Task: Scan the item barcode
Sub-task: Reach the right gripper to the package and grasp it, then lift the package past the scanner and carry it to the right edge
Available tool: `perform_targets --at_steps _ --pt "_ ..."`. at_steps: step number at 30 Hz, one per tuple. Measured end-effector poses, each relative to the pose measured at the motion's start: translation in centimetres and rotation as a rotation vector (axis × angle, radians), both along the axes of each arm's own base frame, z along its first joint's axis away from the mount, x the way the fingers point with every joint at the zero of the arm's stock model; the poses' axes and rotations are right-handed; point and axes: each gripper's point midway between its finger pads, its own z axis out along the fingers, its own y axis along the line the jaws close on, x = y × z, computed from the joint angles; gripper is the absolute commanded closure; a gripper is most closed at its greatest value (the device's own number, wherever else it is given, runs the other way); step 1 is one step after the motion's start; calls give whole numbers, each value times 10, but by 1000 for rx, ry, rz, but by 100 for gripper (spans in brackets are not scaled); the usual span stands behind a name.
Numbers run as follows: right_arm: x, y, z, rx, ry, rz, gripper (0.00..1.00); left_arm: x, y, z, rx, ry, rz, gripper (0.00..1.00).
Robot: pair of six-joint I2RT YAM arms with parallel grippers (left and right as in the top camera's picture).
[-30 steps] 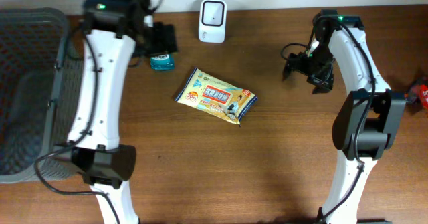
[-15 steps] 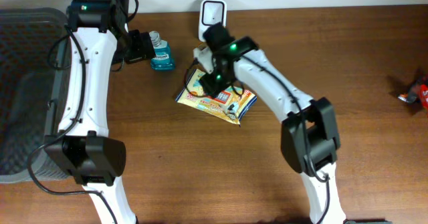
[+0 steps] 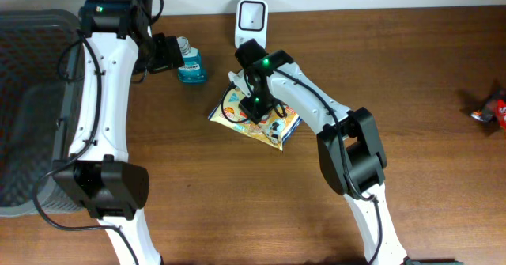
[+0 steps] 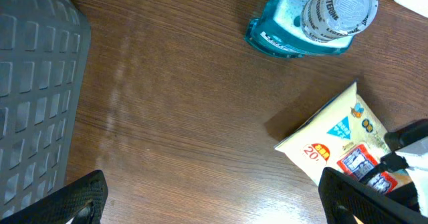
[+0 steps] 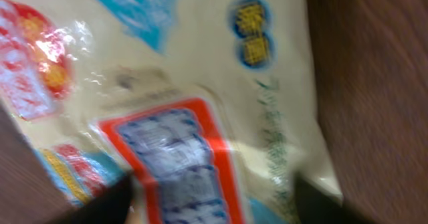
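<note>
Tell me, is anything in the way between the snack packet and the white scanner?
Nothing visible is. The right gripper hovers right over the snack packet, the white scanner stands just behind it, and the blue bottle is off to the side, out of the path.

Even soft light, overhead sharp, right wrist view blurred, glare on packet

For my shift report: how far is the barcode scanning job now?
Done: nothing finished; the right hand sits over the snack packet. In hand: the grasp, hand open, packet flat on the table. Left: lift it and show its barcode to the white scanner.
</note>
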Motion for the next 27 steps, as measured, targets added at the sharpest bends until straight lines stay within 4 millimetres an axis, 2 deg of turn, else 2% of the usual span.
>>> perform_targets --at_steps 7,9,11,15,17,19,22,26,27 --pt "-37 -27 -3 -114 158 25 1 0 0 0 0 0 0 1" --pt "-41 -31 -2 -138 184 42 1 0 0 0 0 0 0 1" --pt "-41 -33 6 -160 195 47 1 0 0 0 0 0 0 1" --pt "-35 -33 45 -168 175 42 1 0 0 0 0 0 0 1" --pt "-40 -36 50 -177 193 38 1 0 0 0 0 0 0 1" --pt "-45 -37 38 -183 213 40 1 0 0 0 0 0 0 1" --pt "-60 -41 2 -217 270 54 1 0 0 0 0 0 0 1" --pt "-68 -30 -9 -215 258 100 2 0 0 0 0 0 0 1" --pt "-67 -26 -10 -207 241 107 24 0 0 0 0 0 0 1"
